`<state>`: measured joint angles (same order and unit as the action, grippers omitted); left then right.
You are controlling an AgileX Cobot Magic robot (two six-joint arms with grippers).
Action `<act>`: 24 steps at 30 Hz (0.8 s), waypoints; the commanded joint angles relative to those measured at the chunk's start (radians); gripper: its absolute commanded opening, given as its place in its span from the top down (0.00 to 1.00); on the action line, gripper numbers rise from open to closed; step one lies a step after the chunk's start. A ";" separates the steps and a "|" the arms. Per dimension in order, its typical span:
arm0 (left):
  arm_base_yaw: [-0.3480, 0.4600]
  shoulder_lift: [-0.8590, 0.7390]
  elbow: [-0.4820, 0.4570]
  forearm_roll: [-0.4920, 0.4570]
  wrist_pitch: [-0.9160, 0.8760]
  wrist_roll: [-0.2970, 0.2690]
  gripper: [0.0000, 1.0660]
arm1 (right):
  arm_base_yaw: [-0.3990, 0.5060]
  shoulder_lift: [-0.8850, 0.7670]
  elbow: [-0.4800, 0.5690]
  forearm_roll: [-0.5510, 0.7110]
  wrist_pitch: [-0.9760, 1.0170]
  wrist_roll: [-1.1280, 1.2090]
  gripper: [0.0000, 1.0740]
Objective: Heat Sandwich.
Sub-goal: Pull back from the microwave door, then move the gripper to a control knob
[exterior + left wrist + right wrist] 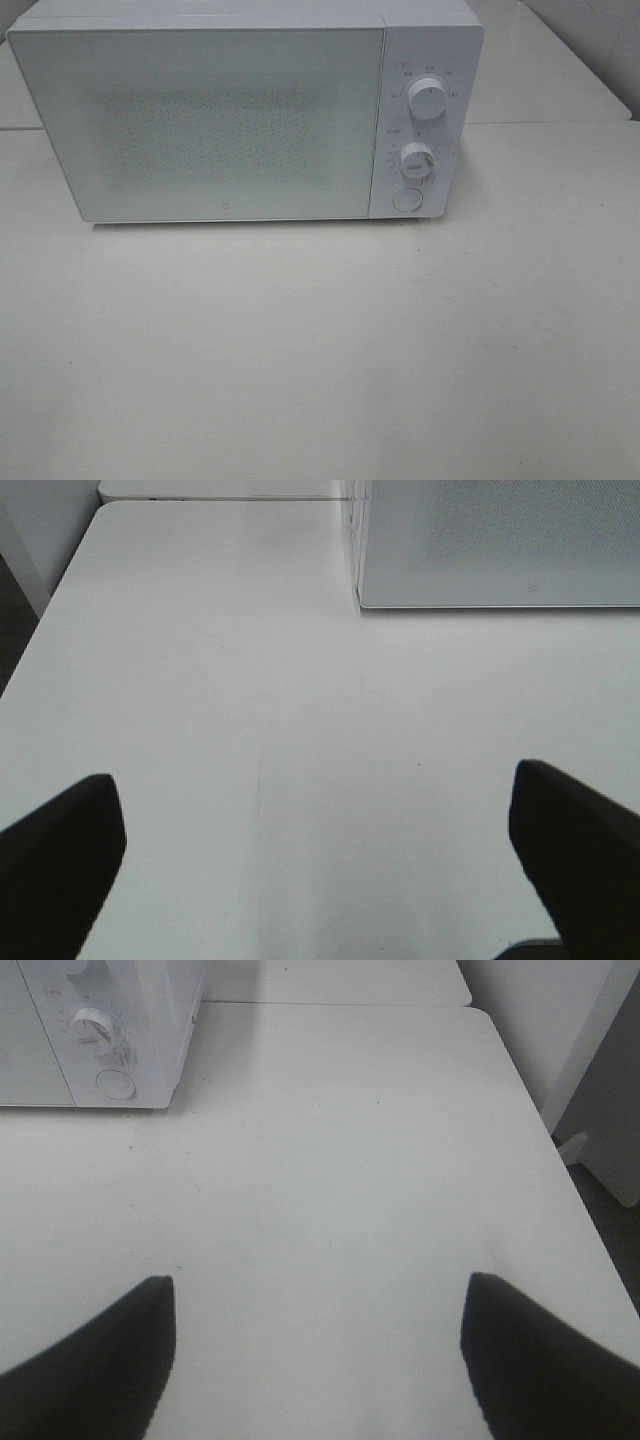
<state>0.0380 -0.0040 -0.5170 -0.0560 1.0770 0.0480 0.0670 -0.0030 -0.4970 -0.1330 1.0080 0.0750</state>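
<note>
The sandwich shows in none of the three views, and I cannot tell whether it lies behind the shut, frosted door (pixel 200 120) of the microwave (pixel 240 30). The microwave fills the upper left and centre of the high view. Its control panel (pixel 425 60) is on its right side, with two knobs (pixel 428 100) (pixel 417 160) stacked over a round button (pixel 407 200). The white worktop (pixel 320 350) takes up the lower half of the frame. The left pincer (pixel 315 785) is spread wide with nothing between its dark fingers (pixel 60 850), over bare worktop near the door's lower corner. The right pincer (pixel 320 1288) also gapes empty, with the lower knob and button in its view.
</note>
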 commanded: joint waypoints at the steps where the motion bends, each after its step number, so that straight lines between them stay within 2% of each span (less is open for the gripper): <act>1: 0.002 -0.026 0.001 -0.009 -0.010 -0.005 0.06 | -0.006 -0.026 0.000 0.002 -0.012 -0.007 0.29; 24: 0.002 -0.026 0.001 -0.009 -0.010 -0.005 0.06 | -0.006 -0.026 0.000 0.002 -0.012 -0.007 0.29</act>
<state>0.0380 -0.0040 -0.5170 -0.0560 1.0770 0.0480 0.0670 -0.0030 -0.4970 -0.1330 1.0080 0.0750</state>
